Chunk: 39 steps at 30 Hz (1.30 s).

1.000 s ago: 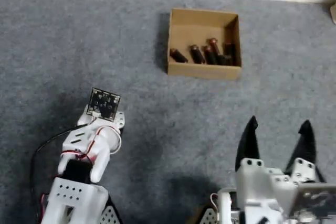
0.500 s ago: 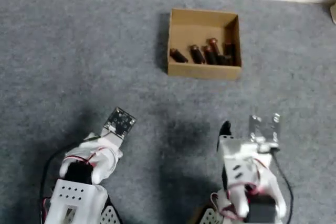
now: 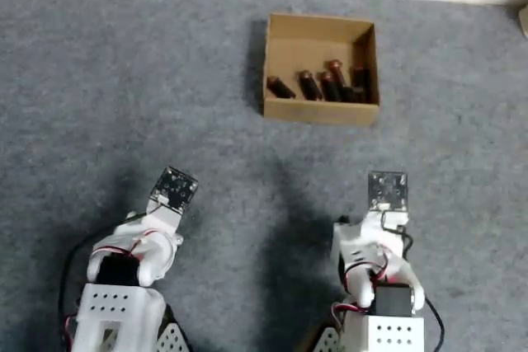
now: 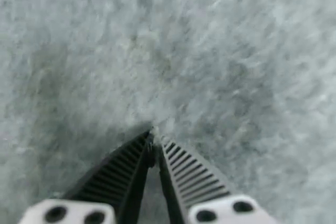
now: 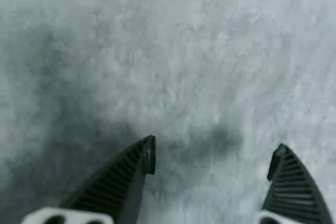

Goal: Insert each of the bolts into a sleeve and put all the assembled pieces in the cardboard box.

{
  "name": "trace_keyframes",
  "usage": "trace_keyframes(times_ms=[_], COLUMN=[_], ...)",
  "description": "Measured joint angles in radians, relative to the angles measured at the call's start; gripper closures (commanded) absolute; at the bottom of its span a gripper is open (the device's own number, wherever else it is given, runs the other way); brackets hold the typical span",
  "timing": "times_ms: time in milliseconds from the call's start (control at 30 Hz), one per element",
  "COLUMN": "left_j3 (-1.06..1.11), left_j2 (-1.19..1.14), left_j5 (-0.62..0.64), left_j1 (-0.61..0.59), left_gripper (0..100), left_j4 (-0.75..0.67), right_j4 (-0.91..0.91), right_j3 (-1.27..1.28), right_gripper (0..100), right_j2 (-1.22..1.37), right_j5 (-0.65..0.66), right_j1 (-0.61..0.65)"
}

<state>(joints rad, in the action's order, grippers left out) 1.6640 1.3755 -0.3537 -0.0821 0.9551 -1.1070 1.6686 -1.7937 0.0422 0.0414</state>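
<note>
Inside the cardboard box (image 3: 320, 22), along its near wall: assembled pieces (image 3: 322, 86), probably light, rigid, slick metal, best pinched mid-shaft; well short of the box, left end effector (image 4: 156, 148) closed tip-to-tip, empty, right end effector (image 5: 215, 153) spread wide, empty.

1 cardboard box (image 3: 322, 111); 5 or 6 assembled pieces (image 3: 310, 85) inside it; 2 arms (image 3: 136, 251)
</note>
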Motion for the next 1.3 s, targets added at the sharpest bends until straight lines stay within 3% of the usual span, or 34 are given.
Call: trace_keyframes(times_ms=[267,433,567,700,767,1300], left_j3=[0.000,0.011,0.011,0.011,0.012,0.012], left_j2=[0.005,0.189,0.411,0.422,0.423,0.425], left_j5=[0.000,-0.002,0.000,-0.002,-0.003,-0.003], left_j1=[-0.018,-0.066,-0.071,-0.072,-0.072,-0.072], left_gripper=[99,99,99,99,99,99], left_j4=[0.003,0.023,0.155,0.356,0.387,0.391], right_j4=[-0.089,-0.092,-0.095,-0.095,-0.095,-0.095], right_j3=[0.000,0.000,0.000,0.000,0.000,0.000], right_gripper=[68.2,68.2,68.2,68.2,68.2,68.2], right_j2=[0.000,-0.018,-0.032,-0.035,-0.035,-0.035], right_j5=[0.000,0.000,0.000,0.000,0.000,0.000], right_j1=[0.000,-0.038,-0.077,-0.087,-0.087,-0.087])
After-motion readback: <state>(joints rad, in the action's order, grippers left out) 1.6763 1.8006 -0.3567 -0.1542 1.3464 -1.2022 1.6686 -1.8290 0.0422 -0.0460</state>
